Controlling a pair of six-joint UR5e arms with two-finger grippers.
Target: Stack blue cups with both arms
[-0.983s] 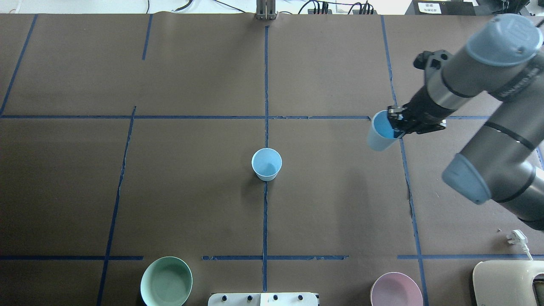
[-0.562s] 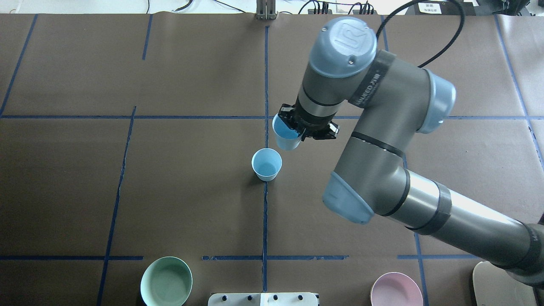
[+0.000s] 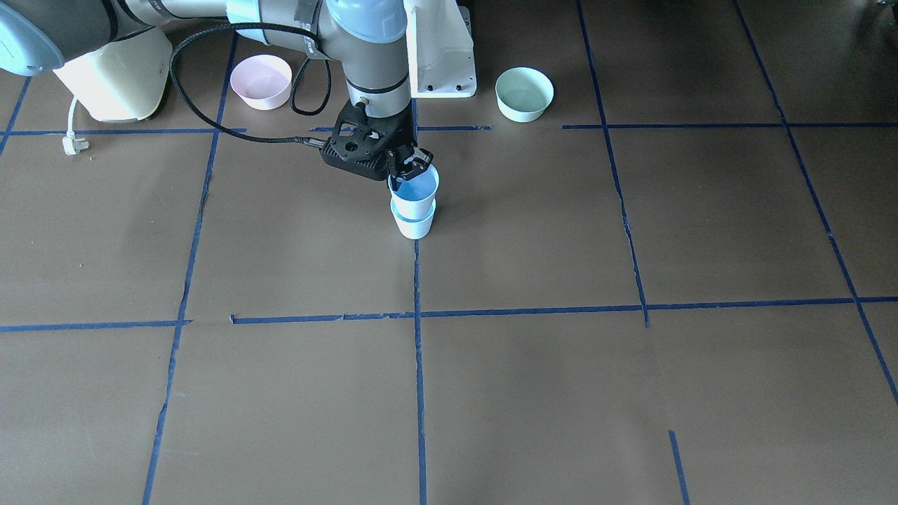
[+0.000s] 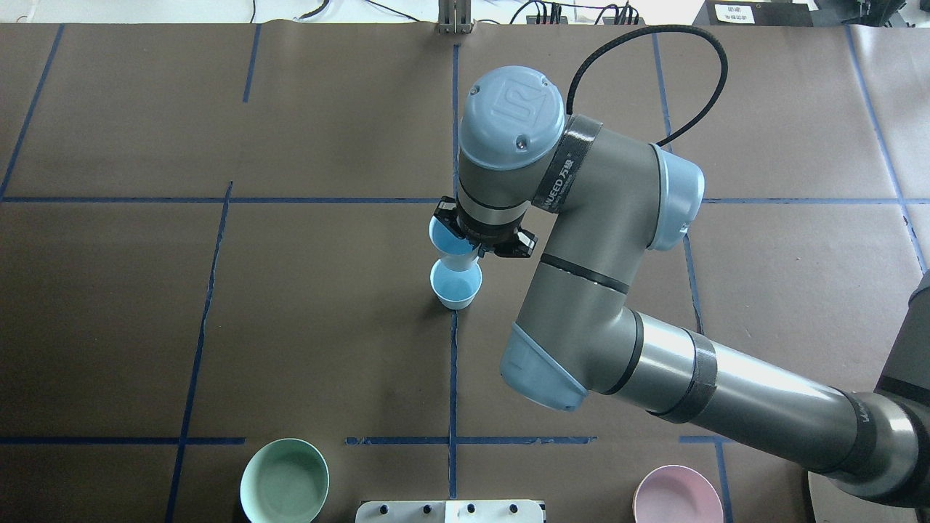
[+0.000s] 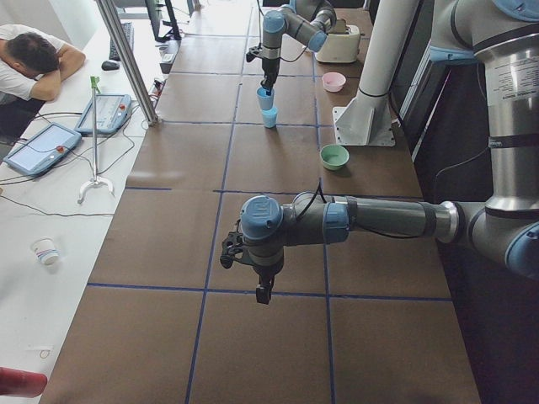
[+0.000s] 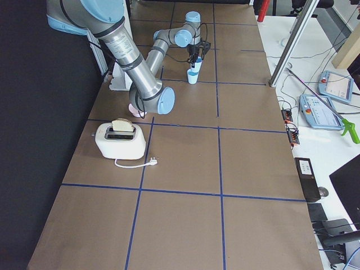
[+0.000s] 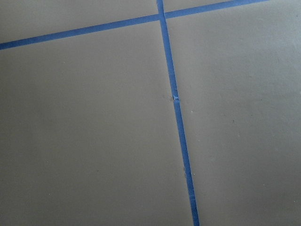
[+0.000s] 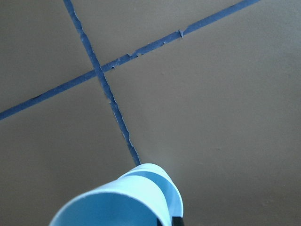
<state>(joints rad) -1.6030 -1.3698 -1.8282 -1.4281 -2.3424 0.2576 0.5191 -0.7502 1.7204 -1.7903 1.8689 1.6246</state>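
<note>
One blue cup (image 4: 456,289) stands upright at the table's centre on the blue tape line. My right gripper (image 4: 471,244) is shut on the rim of the second blue cup (image 4: 445,238) and holds it upright over the standing one. In the front-facing view the held cup (image 3: 414,191) has its base at or just inside the rim of the lower cup (image 3: 413,224); I cannot tell whether they touch. The held cup's rim fills the bottom of the right wrist view (image 8: 117,200). My left gripper (image 5: 263,291) hangs over bare table far from the cups; I cannot tell whether it is open.
A mint-green bowl (image 4: 284,481) and a pink bowl (image 4: 677,495) sit near the robot's edge, either side of the white pedestal (image 3: 438,49). A toaster (image 6: 121,139) stands on my right side. A person (image 5: 34,55) leans on the desk beyond the table.
My right arm has swung from the table's right side to the centre with the blue cup in its grip, and brought it down over the standing cup.
</note>
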